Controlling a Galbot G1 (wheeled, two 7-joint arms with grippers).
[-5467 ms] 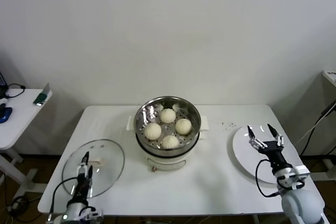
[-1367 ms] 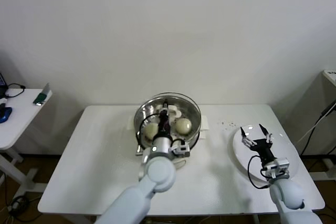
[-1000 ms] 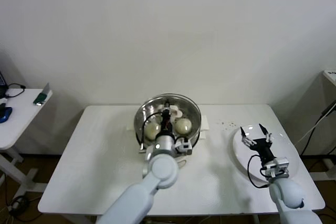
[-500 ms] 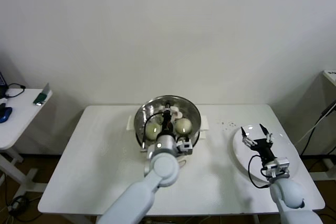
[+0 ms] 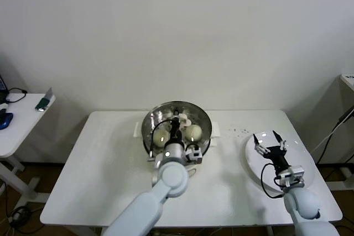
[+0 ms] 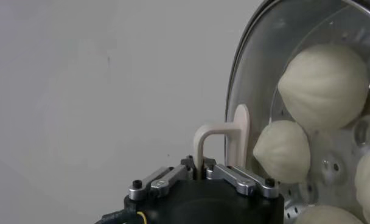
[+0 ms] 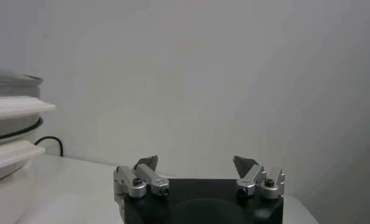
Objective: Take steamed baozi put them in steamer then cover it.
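My right hand (image 5: 268, 141) idles at 3 o'clock over the white plate (image 5: 251, 161), fingers apart. My left hand (image 5: 175, 126) clamps the glass cover (image 6: 258, 79) by its handle (image 6: 224, 141) over the centre steamer (image 5: 148, 134), baozi (image 6: 323, 84) beneath.

Lab-like test room: bare white wall (image 5: 177, 31), white table (image 5: 99, 181), side desk (image 5: 16, 128).

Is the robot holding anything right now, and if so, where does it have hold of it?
The left gripper holds the glass cover by its white handle. The right gripper is open, holding nothing.
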